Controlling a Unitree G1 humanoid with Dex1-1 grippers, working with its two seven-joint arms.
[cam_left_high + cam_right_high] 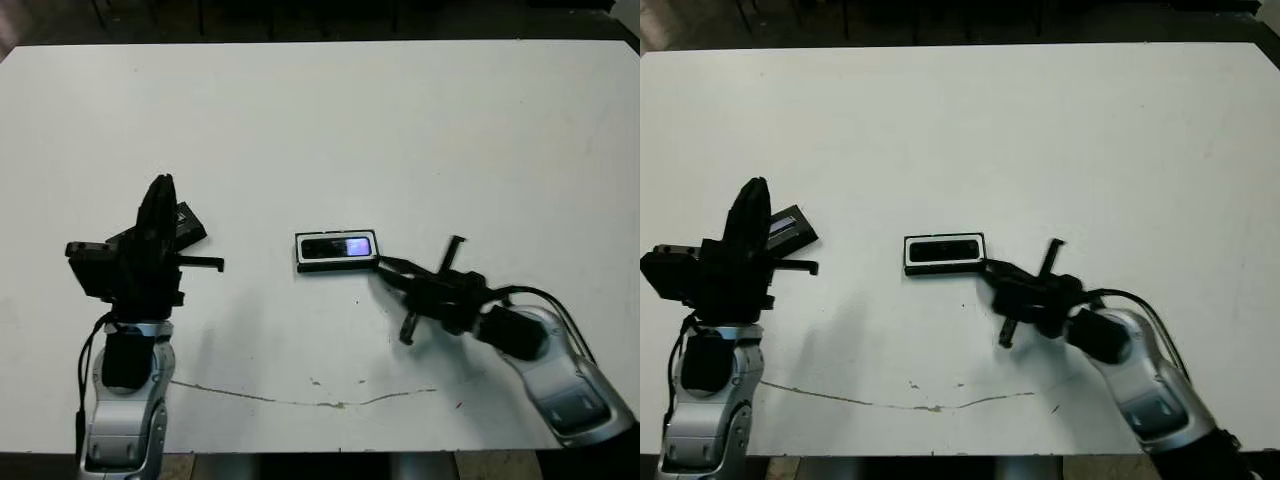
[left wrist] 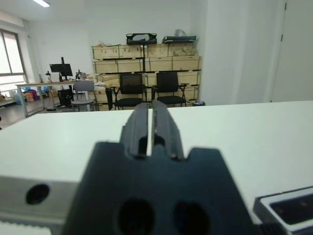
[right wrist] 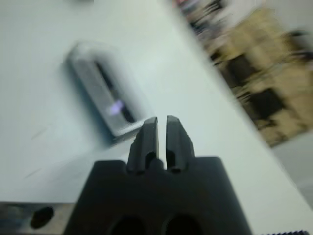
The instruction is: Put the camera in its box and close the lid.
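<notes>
The camera (image 1: 337,247) lies in the box (image 1: 337,265) at the worktop's (image 1: 400,130) centre, long axis running three to nine o'clock, screen up; its glow shows only in the left eye and right wrist views. The right tool (image 1: 388,272), fingers together, sits at the box's four o'clock. The left tool (image 2: 150,125), raised and closed on nothing, partly hides the lid (image 1: 792,227).

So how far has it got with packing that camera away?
The camera already lies in the box at mid-table. The right gripper, fingers shut, sits at the box's corner, holding nothing. Left to do: the lid lies apart by the left gripper and must go on.
</notes>
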